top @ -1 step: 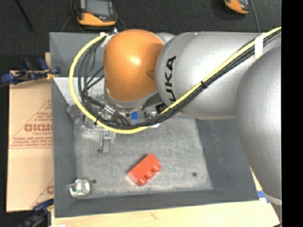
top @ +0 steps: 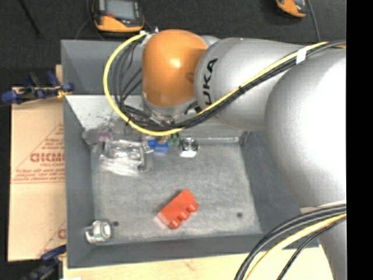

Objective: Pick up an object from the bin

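My gripper (top: 156,123) hangs over the bin's far left part, mostly hidden under the arm's orange cover. Just below it lies a small blue piece (top: 157,147). To the right of that is a small silver metal part (top: 187,148). On the left lies a clear crumpled plastic thing (top: 121,154), with a greyish-purple piece (top: 100,136) behind it. Whether anything is held is hidden.
A red toy brick with studs (top: 178,209) lies in the middle of the bin's near half. A small silver cap-like thing (top: 98,231) sits in the near left corner. The big arm covers the bin's far right side.
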### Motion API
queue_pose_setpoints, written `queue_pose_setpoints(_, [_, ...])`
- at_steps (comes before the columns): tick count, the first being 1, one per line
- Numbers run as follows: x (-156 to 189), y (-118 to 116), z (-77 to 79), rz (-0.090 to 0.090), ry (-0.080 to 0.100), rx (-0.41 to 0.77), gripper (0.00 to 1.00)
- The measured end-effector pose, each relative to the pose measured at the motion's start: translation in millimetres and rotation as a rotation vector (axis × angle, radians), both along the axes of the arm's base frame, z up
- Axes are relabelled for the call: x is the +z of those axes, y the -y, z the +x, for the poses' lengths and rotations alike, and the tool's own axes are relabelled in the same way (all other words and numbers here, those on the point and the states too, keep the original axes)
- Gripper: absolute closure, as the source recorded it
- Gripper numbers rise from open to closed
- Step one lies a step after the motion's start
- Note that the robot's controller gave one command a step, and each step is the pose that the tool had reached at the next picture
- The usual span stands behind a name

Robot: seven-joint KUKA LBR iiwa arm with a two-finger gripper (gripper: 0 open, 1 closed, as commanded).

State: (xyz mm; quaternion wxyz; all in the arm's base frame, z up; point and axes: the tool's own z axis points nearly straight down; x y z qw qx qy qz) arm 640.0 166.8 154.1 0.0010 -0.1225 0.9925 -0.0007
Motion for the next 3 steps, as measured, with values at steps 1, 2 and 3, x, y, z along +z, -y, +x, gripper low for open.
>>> queue_pose_setpoints(1, [-83.1,11.1,7.3,0.001,-0.004,-0.173,0.0])
queue_pose_setpoints(2, [-78.4,9.8,9.4,0.005,0.003,-0.174,1.0])
queue_pose_setpoints(3, [-70.0,81.5,-11.2,-0.002,-0.001,0.025,1.0])
